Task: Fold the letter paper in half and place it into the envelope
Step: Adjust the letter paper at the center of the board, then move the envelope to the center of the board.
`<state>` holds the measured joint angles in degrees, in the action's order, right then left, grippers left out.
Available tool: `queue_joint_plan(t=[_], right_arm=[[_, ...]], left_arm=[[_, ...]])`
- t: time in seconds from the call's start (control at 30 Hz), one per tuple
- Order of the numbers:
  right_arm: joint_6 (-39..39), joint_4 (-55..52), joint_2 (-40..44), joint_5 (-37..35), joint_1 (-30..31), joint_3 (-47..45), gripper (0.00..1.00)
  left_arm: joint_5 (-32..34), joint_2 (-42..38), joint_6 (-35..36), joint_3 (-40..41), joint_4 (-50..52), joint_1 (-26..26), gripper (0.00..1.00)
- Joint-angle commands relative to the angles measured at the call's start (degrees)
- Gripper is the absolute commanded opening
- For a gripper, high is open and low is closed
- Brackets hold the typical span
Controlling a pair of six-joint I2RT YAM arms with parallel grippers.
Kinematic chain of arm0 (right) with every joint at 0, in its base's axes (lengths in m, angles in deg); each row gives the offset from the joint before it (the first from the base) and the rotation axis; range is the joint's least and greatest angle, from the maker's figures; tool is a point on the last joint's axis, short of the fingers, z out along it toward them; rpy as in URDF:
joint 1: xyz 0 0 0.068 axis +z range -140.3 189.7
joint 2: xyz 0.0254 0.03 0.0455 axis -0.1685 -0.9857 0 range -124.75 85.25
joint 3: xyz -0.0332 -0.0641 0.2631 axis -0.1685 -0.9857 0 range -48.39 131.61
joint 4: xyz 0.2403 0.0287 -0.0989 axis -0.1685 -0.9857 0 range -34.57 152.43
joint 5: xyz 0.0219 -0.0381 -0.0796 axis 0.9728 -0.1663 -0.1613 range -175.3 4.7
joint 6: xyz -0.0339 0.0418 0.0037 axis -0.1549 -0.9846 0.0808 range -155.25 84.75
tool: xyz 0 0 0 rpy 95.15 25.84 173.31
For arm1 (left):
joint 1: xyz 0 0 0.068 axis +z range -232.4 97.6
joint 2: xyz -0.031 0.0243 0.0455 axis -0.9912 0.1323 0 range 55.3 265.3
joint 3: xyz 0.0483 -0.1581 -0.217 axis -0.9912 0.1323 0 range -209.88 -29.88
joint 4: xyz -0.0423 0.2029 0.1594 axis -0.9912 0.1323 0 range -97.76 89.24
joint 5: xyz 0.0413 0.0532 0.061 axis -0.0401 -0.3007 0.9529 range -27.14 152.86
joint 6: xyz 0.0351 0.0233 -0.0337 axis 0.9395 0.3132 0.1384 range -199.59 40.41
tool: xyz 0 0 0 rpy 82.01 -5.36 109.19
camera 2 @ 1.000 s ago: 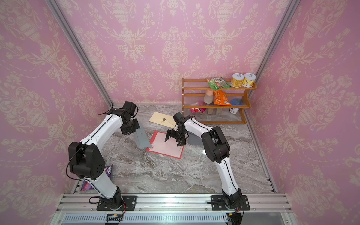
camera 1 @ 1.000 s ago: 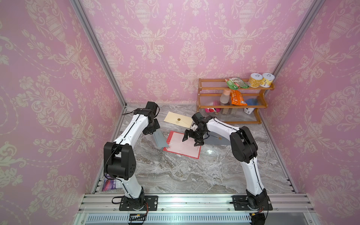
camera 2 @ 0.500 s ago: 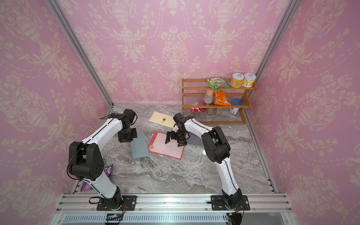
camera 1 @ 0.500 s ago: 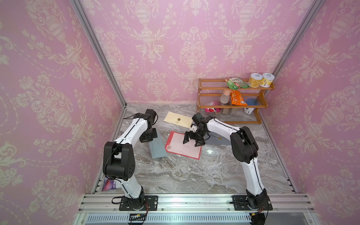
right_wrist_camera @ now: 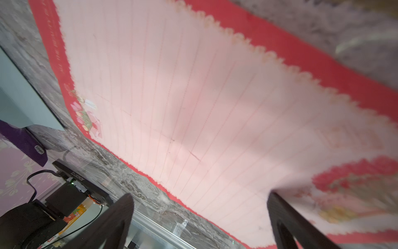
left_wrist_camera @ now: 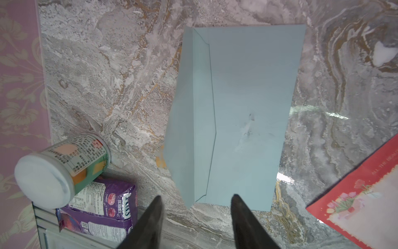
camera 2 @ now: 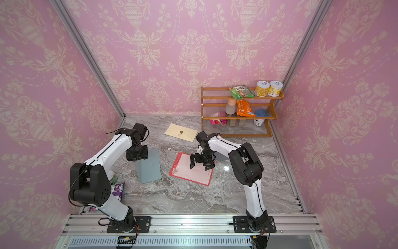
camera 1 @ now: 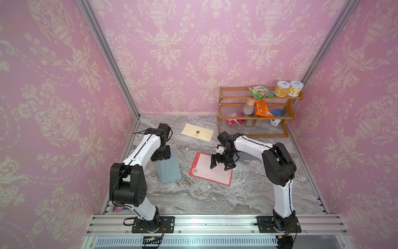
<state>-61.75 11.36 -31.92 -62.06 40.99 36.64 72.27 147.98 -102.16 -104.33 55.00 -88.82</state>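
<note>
Left wrist view: the left claw (left_wrist_camera: 197, 196) has its jaws parted with nothing between them and is poised over one short end of the blue-grey envelope (left_wrist_camera: 237, 118). That envelope lies flat on the counter (left_wrist_camera: 107, 75), flap side up, running lengthwise away from the claw. Whether the flap is free cannot be determined. Judgement: it lies just beside the letter paper (left_wrist_camera: 366, 207), not touching it, so the folded paper will have a short path into it. A can (left_wrist_camera: 60, 170) and a purple packet (left_wrist_camera: 103, 207) sit at the counter's edge, near the envelope but not in contact with it.

Both top views show the letter paper (camera 1: 202, 172) unfolded near mid-counter, its red border visible except where the right claw hides it. The right claw (camera 1: 219, 167) stands over the half nearer its own arm, jaws spread wide and gripping nothing.

Right wrist view: the letter paper (right_wrist_camera: 193, 97) buckles upward beside one finger (right_wrist_camera: 284, 220). Whether that finger is under the edge or only pressing on it cannot be resolved. Judgement: the wide stance suits pinning or lifting an edge to begin the fold, which is not yet made. Risk: a thin sheet may slide on the polished counter rather than crease.

A cream envelope (camera 1: 197, 132) with a seal lies well apart, toward the shelf (camera 1: 258, 117), and appears uninvolved.
</note>
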Motion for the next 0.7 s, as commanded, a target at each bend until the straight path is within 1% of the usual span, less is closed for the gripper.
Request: queue_joint_plan(t=[0.0, 0.03, 0.07, 0.13, 0.2, 0.3, 0.43, 0.53, 0.67], right_arm=[[0.8, -5.9, 4.1, -9.0, -0.2, 1.2, 1.00], [0.1, -6.1, 5.1, -11.5, -0.7, 1.3, 1.00], [-0.4, -6.1, 5.9, -13.4, -1.3, 1.2, 1.00], [-1.3, -5.7, 7.0, -17.0, -3.1, 0.8, 1.00], [-1.9, -5.6, 6.8, -18.5, -5.3, 1.0, 1.00], [-2.4, -5.8, 5.3, -20.4, -8.7, 2.8, 1.00], [-2.1, -6.1, 2.1, -22.8, -12.3, 5.7, 1.00], [-1.3, -6.9, -0.9, -24.0, -14.3, 8.4, 1.00], [-0.3, -7.5, -4.5, -25.5, -15.5, 11.4, 1.00]], left_arm=[[-1.1, -2.8, -0.7, -1.5, 1.9, 0.3, 0.88], [-1.7, -3.1, -1.3, -2.2, 1.9, 0.2, 0.95], [-2.1, -3.3, -1.6, -2.6, 1.8, -0.1, 0.99], [-3.3, -3.6, -3.2, -3.6, 1.7, -0.9, 0.99], [-4.6, -3.7, -4.4, -4.1, 0.8, -2.7, 0.99], [-5.2, -2.8, -6.5, -5.2, -0.2, -7.2, 0.99], [-5.2, 1.4, -9.3, -7.8, -1.1, -14.2, 0.99], [-7.1, 4.8, -11.4, -9.1, -2.8, -18.2, 0.99], [-9.2, 9.4, -13.1, -10.8, -5.1, -22.8, 0.99]])
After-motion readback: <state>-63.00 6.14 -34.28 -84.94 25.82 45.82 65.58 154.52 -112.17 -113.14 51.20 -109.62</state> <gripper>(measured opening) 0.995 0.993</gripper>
